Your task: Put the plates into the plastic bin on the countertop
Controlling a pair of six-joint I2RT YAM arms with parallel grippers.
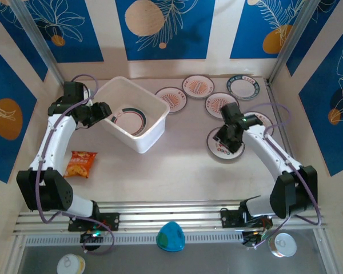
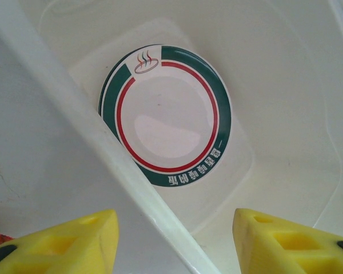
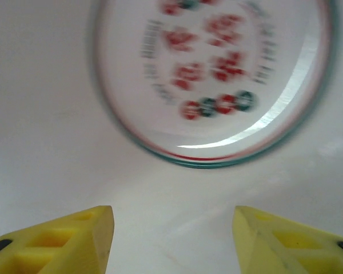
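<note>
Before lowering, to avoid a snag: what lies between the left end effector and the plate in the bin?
The bin's rim crosses between the left end effector and plate, in the left wrist view.

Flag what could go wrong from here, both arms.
1. The left gripper hangs open with the rim of the plastic bin running between its fingers; a sideways move could drag or tip the bin and the green-rimmed plate inside.
2. The right gripper is open near a patterned plate lying flat on the countertop; it may shove the plate rather than catch its thin edge.
</note>
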